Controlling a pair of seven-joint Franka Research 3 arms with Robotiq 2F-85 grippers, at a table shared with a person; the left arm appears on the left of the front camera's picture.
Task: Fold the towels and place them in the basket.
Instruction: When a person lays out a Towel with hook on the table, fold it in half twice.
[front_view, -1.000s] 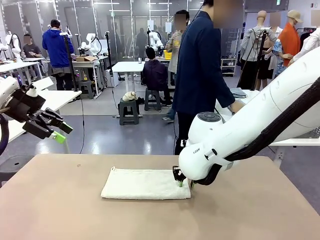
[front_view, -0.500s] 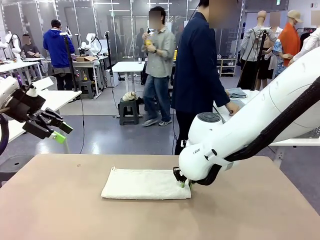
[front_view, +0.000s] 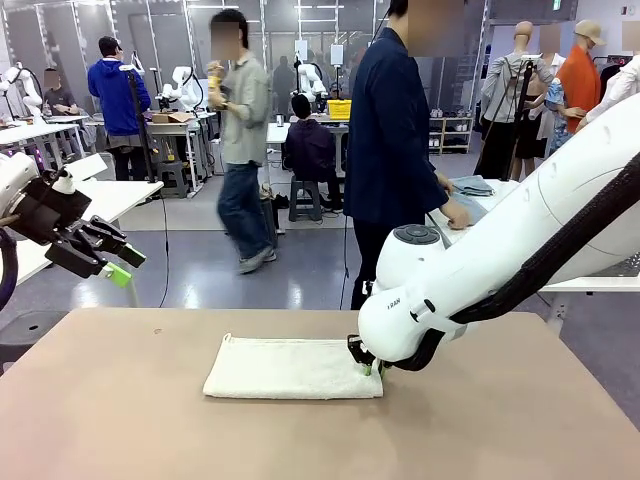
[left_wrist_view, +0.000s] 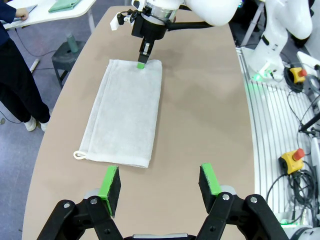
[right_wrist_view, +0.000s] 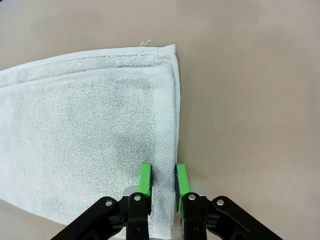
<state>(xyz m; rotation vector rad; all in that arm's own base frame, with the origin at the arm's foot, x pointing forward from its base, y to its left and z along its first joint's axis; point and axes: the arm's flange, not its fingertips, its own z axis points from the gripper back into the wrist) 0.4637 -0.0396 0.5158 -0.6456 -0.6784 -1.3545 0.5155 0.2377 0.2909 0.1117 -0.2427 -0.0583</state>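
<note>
1. At the left end of the table (front_view: 120, 420), the left gripper (front_view: 124, 265) hangs high with its pads spread wide. In its wrist view the gripper (left_wrist_view: 160, 181) looks down on bare tabletop (left_wrist_view: 200, 100) near the towel's left short edge.
2. The towel (front_view: 290, 368) lies flat at mid-table, folded into a long strip with its long edges running left to right. Open table surrounds it, with the widest bare stretches to either side and toward the robot. A small hanging loop (left_wrist_view: 78, 155) sticks out at the towel's (left_wrist_view: 125, 115) far left corner.
3. At the towel's right short edge the right gripper (front_view: 368, 368) points straight down. In its wrist view the gripper's (right_wrist_view: 162, 180) pads are drawn near together with the woven hem of the towel (right_wrist_view: 80, 135) between them. Whether they clamp it cannot be told. To the right of that edge lies clear table (right_wrist_view: 250, 75).
4. The table is plain matt tan, and the towel is pale terry.
5. Beyond the far edge a person in a dark jacket (front_view: 395, 150) stands turned toward a white side table. Farther back another person (front_view: 240, 130) is mid-stride on the grey floor.
</note>
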